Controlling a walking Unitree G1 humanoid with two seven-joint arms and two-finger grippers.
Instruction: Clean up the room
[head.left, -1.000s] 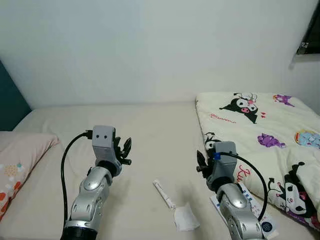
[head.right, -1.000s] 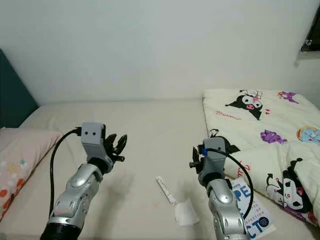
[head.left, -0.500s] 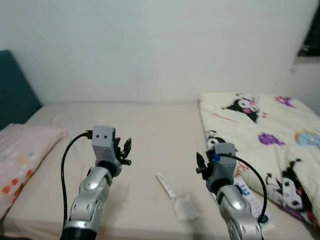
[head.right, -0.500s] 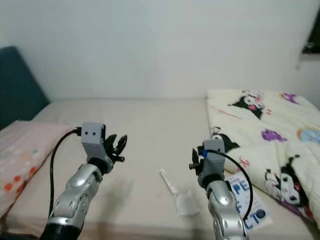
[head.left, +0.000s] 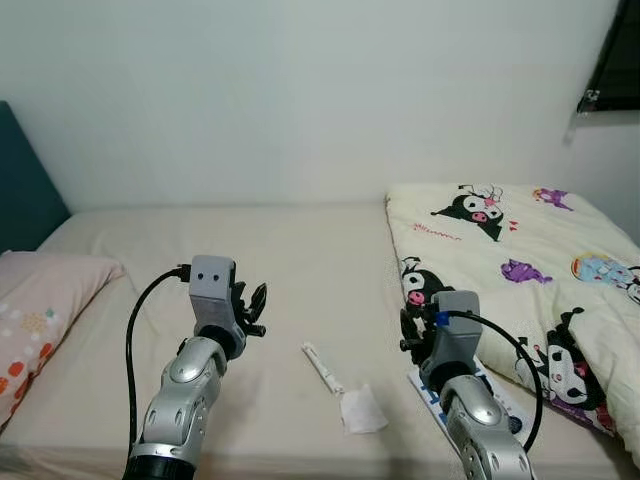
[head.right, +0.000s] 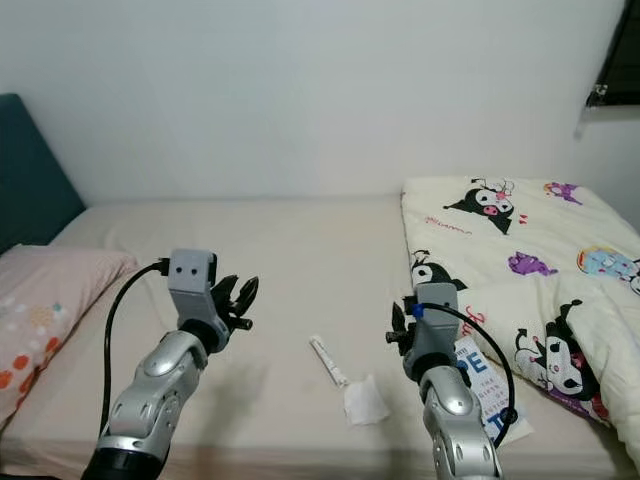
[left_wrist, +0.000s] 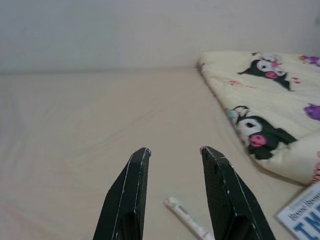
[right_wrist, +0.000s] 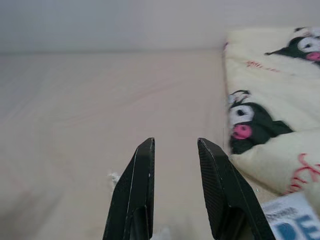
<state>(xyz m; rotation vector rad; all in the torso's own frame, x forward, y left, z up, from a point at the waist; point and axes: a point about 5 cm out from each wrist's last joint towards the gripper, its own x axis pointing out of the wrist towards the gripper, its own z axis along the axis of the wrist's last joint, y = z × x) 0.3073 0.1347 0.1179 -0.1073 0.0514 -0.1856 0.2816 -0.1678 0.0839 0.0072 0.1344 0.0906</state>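
Left wrist view: tube (left_wrist: 187, 225) lies below left gripper's (left_wrist: 173, 152) parted fingers (left_wrist: 131, 186).

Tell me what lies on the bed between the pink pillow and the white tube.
Bare beige sheet between pink pillow and white tube; left gripper hovers above, in the eye views.

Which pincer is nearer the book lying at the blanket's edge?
Right. The right pincer hovers just beside the book, on its left edge. The left pincer hangs far across the bed, beyond the tube and crumpled tissue.
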